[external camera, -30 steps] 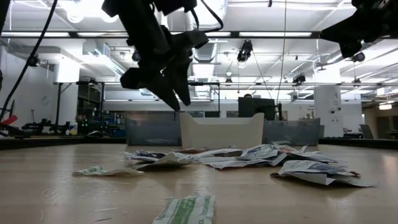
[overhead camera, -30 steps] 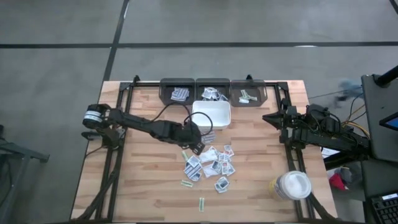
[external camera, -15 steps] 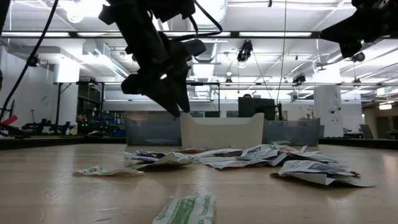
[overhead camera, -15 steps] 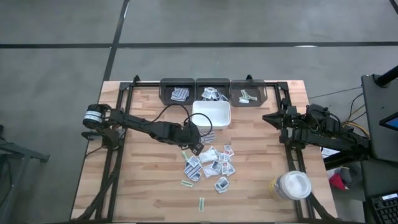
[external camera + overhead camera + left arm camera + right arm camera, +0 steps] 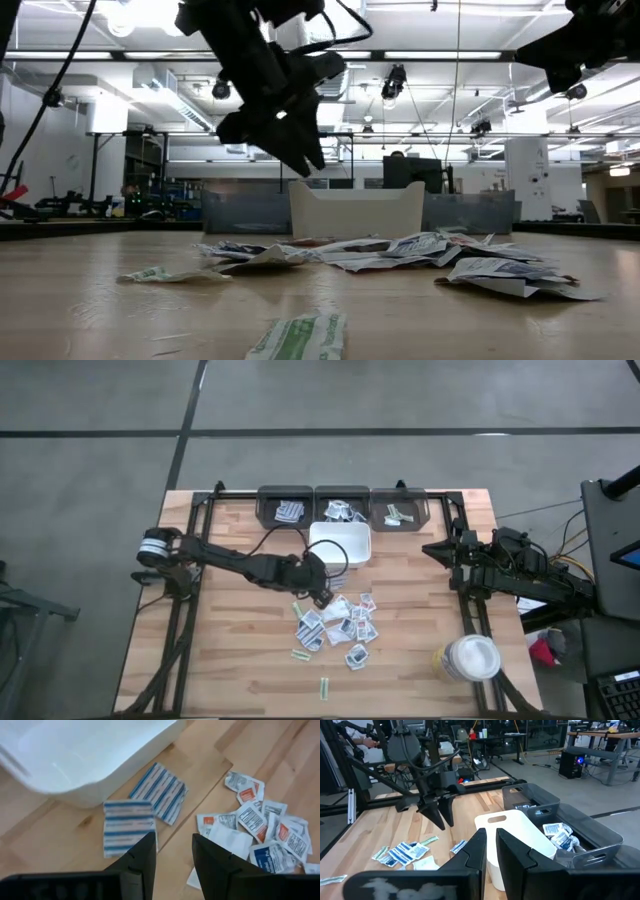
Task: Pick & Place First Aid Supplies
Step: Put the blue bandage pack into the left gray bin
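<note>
The first aid packets (image 5: 338, 622) lie in a loose scatter at the centre of the wooden surface (image 5: 230, 660), at about 6 o'clock from the white tray (image 5: 341, 544): small flat sachets, white and grey, printed with blue stripes, red or green. Two blue-striped ones (image 5: 145, 810) lie just beside the tray's wall. A few narrow pale strips (image 5: 324, 687) lie apart toward the near edge. The left claw (image 5: 318, 592) hangs above the scatter's tray-side edge, fingers spread, holding nothing. The right claw (image 5: 432, 549) waits at 3 o'clock, fingers nearly together, empty.
</note>
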`<action>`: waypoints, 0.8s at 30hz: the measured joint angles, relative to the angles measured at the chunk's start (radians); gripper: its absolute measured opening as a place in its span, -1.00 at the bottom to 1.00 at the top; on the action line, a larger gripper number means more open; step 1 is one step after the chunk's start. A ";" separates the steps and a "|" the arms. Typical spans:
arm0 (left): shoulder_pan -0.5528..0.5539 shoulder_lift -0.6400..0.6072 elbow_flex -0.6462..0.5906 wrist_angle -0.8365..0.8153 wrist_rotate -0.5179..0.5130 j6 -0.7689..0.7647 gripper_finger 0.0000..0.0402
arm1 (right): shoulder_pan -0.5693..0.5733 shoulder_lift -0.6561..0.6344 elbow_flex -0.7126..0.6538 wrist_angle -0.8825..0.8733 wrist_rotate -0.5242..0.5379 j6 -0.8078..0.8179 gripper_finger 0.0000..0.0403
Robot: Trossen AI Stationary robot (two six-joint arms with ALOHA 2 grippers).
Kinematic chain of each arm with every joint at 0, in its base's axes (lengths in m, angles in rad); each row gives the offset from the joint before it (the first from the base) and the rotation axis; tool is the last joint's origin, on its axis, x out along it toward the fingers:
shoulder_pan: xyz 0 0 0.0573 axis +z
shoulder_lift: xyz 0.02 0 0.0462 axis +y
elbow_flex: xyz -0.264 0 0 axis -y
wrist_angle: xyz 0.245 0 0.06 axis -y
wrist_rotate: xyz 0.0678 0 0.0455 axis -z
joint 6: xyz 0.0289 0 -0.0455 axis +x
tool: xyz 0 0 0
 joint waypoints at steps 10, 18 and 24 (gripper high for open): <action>0.001 0.129 0.194 -0.288 0.000 0.059 -0.40 | 0.000 0.000 0.000 0.000 0.000 0.000 -0.81; 0.000 0.133 0.187 -0.301 -0.001 -0.016 -0.41 | 0.000 0.000 0.000 0.000 0.000 0.001 -0.81; 0.001 0.133 0.187 -0.301 -0.001 -0.069 -0.41 | 0.000 0.000 0.000 0.000 0.000 0.001 -0.81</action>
